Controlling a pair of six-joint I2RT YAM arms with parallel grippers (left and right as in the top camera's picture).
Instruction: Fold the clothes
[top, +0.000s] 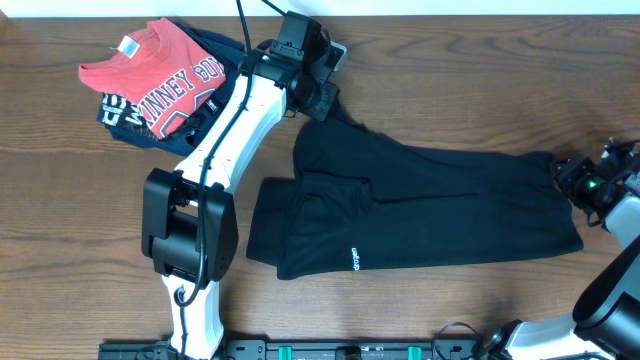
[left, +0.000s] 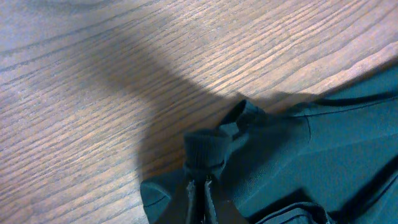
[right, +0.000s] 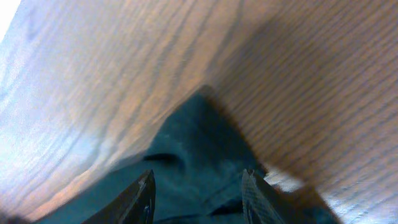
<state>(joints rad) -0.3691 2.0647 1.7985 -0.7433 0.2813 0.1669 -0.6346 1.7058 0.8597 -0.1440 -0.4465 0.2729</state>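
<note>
Stretching between the two arms, the black T-shirt lies on the bench as a long band. One end is bunched and pinched in the clenched left tool. The far corner sits directly beneath the right tool, whose fingers stand apart astride the cloth without pinching it. A flap near the white logo is already lapped over, so a lengthwise fold seems begun; the crosswise folds look left to do. The red T-shirt lies off to one side of the left tool.
</note>
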